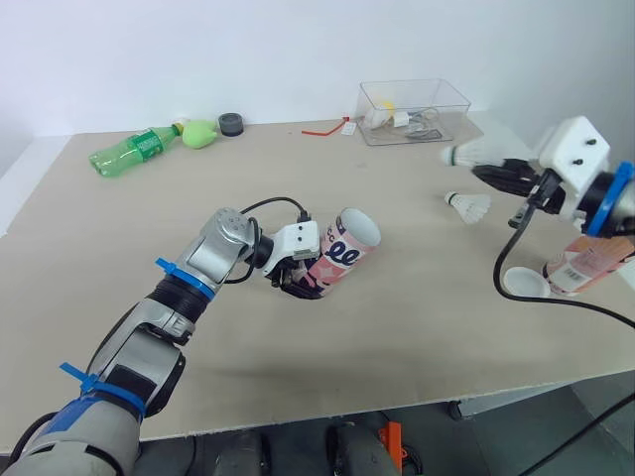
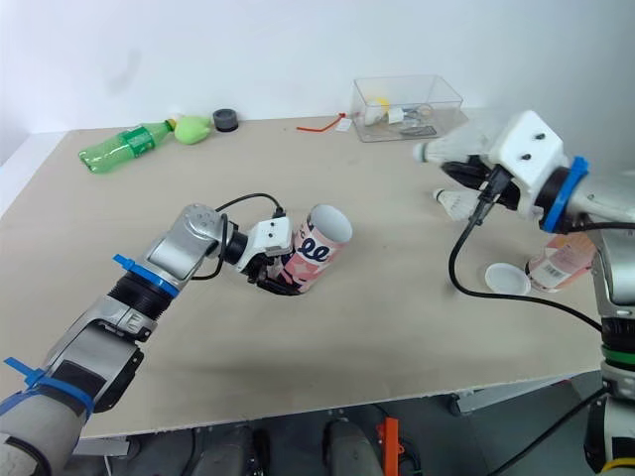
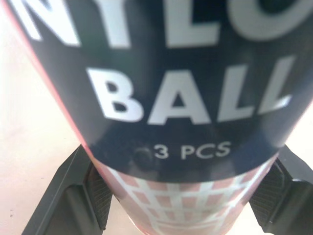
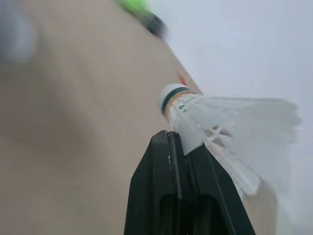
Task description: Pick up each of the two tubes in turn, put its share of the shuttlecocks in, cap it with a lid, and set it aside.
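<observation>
Left end effector [image 1: 301,283] grasps tube [image 1: 347,253], "3 PCS" legible wrist-side; right end effector [image 4: 171,142] apparently pinches shuttlecock [image 4: 234,117]

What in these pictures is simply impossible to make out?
Inside of the held tube: head views, its mouth is too small and slanted.
The second tube: left eye view, cut off by the picture's edge.
Contents of the clear box: head views, too small.
The full label: left wrist view, cut off by the picture's edges.

Pink tube [image 1: 342,256] tilted, open-mouthed, in my left gripper [image 1: 303,286]. One shuttlecock [image 1: 466,154] in my right gripper [image 1: 488,173], spare shuttlecock [image 1: 469,205] lying loose. Second tube [image 1: 587,266] lies beside white lid [image 1: 524,284].
</observation>
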